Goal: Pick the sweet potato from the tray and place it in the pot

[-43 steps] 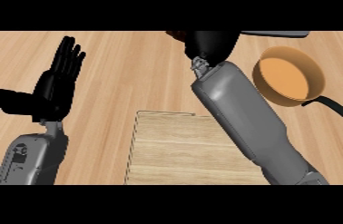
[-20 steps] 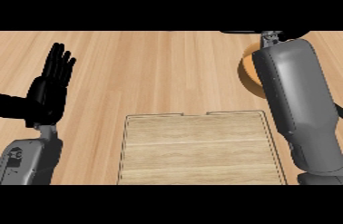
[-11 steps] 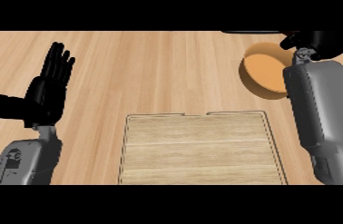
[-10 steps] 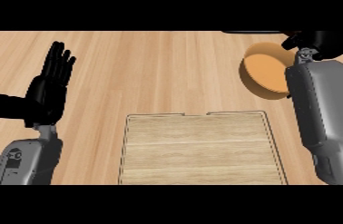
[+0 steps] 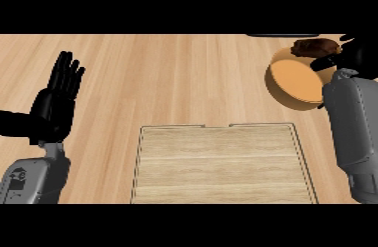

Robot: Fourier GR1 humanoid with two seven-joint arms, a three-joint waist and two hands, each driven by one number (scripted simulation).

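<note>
Our right hand [image 5: 353,55] hovers at the counter's far right corner over the orange pot [image 5: 295,83], and the sweet potato [image 5: 314,47] sits at the pot's far rim, touching or just beside our fingers. We cannot tell whether they are closed on it. We judge the tuber stiff, lumpy and fairly dense, best taken across its thick middle. The wooden tray [image 5: 221,163] lies at the near edge. Our left hand [image 5: 53,103] rests open at the left edge, fingers up.

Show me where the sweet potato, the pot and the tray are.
sweet potato [image 5: 313,47], head view, on its brown top.
pot [image 5: 294,81], head view, on its orange inside.
tray [image 5: 221,166], head view, on its bare wooden middle.
</note>
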